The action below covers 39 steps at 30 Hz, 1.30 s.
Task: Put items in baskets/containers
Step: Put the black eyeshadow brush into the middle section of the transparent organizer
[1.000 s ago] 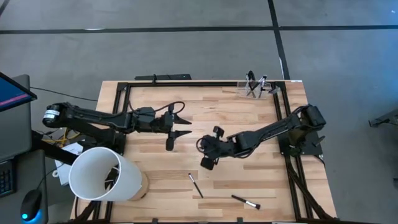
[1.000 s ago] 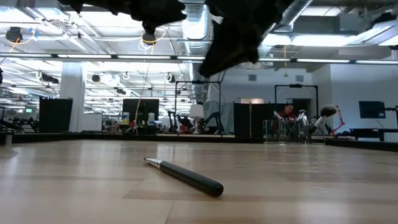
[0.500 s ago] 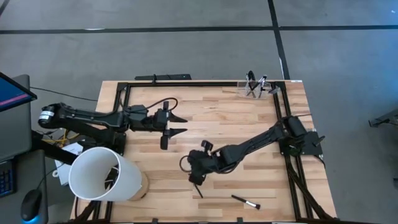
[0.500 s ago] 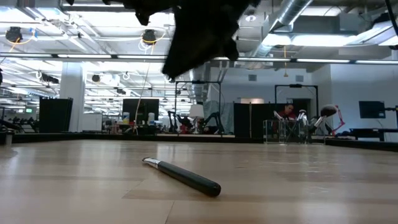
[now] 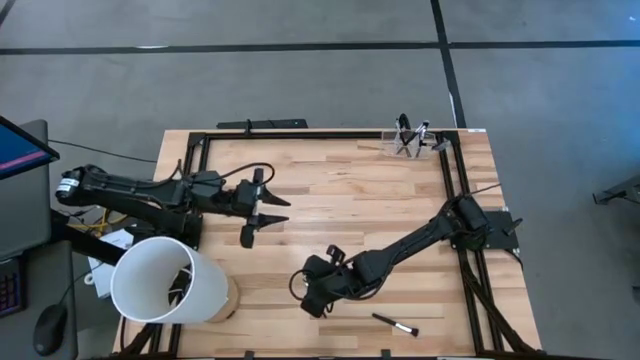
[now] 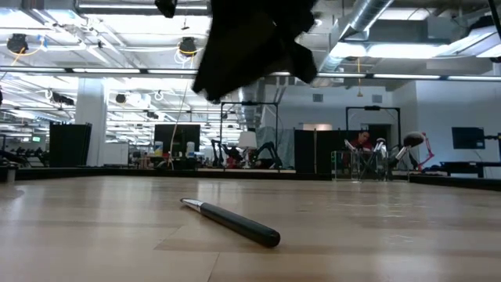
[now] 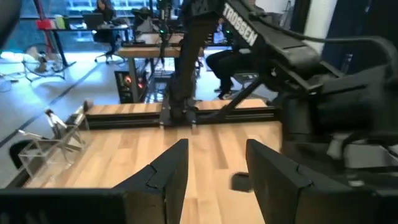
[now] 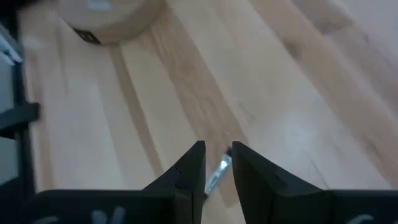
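A makeup brush (image 8: 219,171) lies flat on the table (image 5: 380,190), directly under the right gripper (image 8: 216,167); fingers narrowly parted well above it, nothing held. A second brush (image 5: 395,324) lies just beside. The clear holder (image 5: 412,143) stands well apart. Left gripper (image 5: 274,207), open and empty, waits near the white tub (image 5: 160,280); nothing obstructs
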{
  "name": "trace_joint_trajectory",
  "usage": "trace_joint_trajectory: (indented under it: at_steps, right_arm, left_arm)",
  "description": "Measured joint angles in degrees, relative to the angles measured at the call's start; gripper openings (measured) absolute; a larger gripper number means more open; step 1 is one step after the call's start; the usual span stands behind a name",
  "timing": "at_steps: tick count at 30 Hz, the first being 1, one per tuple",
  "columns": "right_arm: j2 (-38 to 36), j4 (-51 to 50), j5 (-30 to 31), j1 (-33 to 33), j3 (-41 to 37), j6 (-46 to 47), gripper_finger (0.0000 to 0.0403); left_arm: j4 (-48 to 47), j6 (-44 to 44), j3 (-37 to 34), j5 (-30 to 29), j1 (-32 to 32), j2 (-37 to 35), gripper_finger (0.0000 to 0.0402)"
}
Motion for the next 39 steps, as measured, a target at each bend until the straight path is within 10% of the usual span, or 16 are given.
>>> trace_joint_trajectory:
  at_steps: [26, 39]
  right_arm:
    - [6.18, 2.53, 0.25, 3.28, 1.94, 7.74, 0.0093]
    - [22.11, -27.98, 0.85, 4.16, 32.18, 14.45, 0.0093]
  left_arm:
    - [1.46, -12.37, -10.6, -0.03, -7.66, -7.84, 0.0158]
    - [2.35, -13.85, -10.56, -1.24, -13.23, -7.7, 0.0158]
